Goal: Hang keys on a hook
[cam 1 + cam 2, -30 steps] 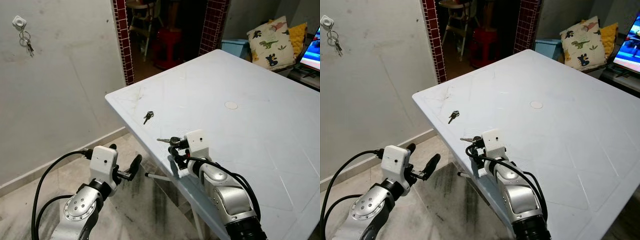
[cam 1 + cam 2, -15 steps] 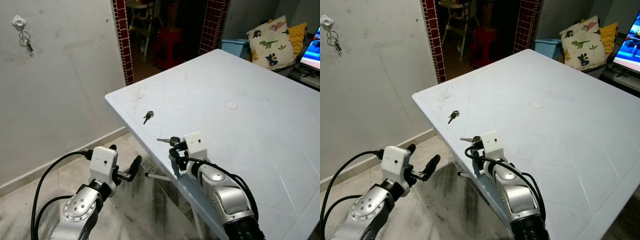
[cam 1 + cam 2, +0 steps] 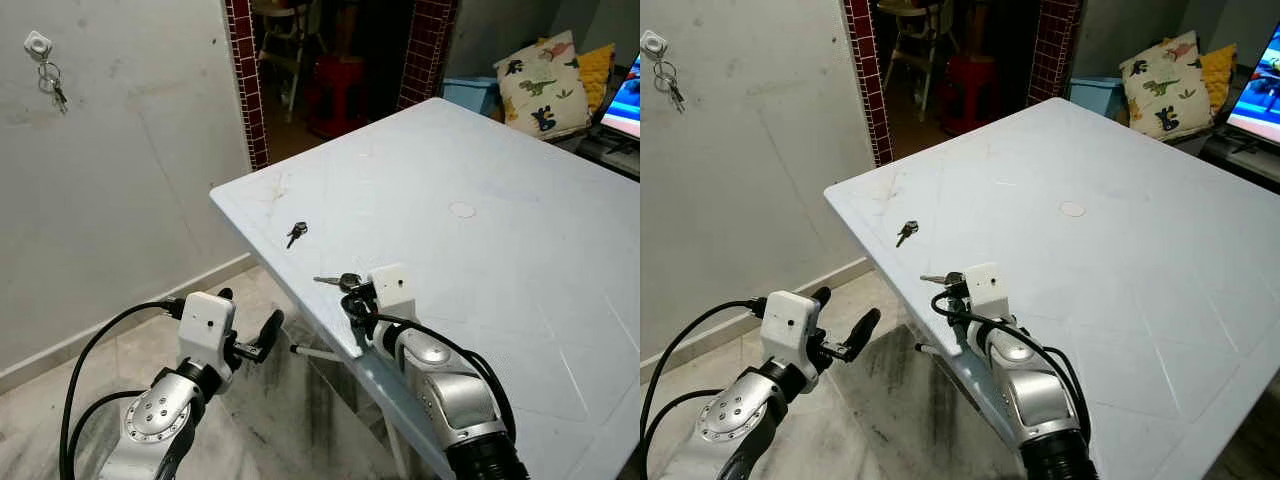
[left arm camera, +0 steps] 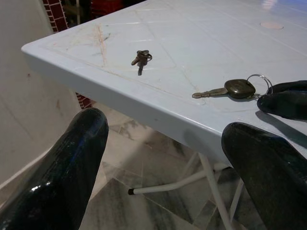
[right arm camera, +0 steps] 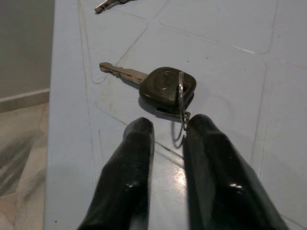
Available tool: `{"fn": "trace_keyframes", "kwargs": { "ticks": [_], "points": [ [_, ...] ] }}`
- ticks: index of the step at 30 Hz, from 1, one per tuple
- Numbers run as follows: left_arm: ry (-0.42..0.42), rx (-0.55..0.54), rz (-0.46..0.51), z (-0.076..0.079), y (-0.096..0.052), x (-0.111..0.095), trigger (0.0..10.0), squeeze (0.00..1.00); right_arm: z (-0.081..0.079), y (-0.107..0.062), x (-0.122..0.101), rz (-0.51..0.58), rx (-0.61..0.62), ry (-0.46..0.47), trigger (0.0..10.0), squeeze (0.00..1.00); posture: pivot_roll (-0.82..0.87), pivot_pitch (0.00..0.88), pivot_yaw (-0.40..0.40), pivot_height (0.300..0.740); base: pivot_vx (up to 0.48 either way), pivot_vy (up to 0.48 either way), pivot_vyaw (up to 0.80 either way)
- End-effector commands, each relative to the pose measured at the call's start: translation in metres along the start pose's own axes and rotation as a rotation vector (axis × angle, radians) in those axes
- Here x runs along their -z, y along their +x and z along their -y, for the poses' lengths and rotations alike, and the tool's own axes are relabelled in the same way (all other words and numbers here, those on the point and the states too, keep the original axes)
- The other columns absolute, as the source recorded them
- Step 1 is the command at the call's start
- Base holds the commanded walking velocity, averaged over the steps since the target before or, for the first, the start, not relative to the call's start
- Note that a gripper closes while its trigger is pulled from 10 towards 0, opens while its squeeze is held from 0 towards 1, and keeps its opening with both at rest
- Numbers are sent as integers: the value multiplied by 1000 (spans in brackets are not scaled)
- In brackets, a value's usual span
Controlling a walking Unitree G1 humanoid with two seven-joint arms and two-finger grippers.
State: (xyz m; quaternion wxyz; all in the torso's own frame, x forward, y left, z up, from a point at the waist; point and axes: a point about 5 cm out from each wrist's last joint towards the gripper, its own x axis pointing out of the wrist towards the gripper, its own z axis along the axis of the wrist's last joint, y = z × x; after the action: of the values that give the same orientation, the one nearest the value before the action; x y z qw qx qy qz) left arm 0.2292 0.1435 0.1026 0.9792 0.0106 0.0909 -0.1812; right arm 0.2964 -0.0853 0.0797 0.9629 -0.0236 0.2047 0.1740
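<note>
A black-headed key lies on the white table close to its near edge. In the right wrist view the key's metal ring stands upright between my right gripper's fingertips, which are slightly open. The right gripper rests on the table just to the right of the key. A small bunch of keys lies further along the edge. On the wall at far left a white hook carries another bunch of keys. My left gripper is open, beside the table edge over the floor.
A doorway with red brick pillars opens behind the table, with a chair and a red stool inside. Patterned cushions and a lit screen sit at the far right. Tiled floor lies between me and the wall.
My right wrist has shifted slightly at the table edge. The key stays at the same spot. The left arm has not moved.
</note>
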Motion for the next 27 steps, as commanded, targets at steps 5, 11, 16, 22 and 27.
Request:
{"fn": "trace_keyframes", "kwargs": {
  "ticks": [5, 11, 16, 22, 27],
  "points": [
    [9, 12, -3, 1, -2, -2, 10000, 0, -2, 2, -4, 15, -5, 10, 0, 0, 106, 44, 25, 740, 0, 0, 0],
    [10, 14, -6, 1, -2, -2, 10000, 0, -2, 2, -4, 17, -3, 15, 0, 0, 106, 46, 26, 740, 0, 0, 0],
    [10, 14, -9, 1, -3, -1, 10000, 0, -2, 2, -4, 17, 2, 18, 0, 0, 107, 47, 27, 740, 0, 0, 0],
    [9, 14, -11, 1, -3, -1, 10000, 0, -2, 2, -4, 17, 4, 19, 0, 0, 106, 49, 27, 740, 0, 0, 0],
    [8, 15, -13, 1, -3, -1, 10000, 0, -1, 1, -5, 25, 24, 23, 0, 0, 107, 51, 29, 740, 0, 0, 0]
  ]
}}
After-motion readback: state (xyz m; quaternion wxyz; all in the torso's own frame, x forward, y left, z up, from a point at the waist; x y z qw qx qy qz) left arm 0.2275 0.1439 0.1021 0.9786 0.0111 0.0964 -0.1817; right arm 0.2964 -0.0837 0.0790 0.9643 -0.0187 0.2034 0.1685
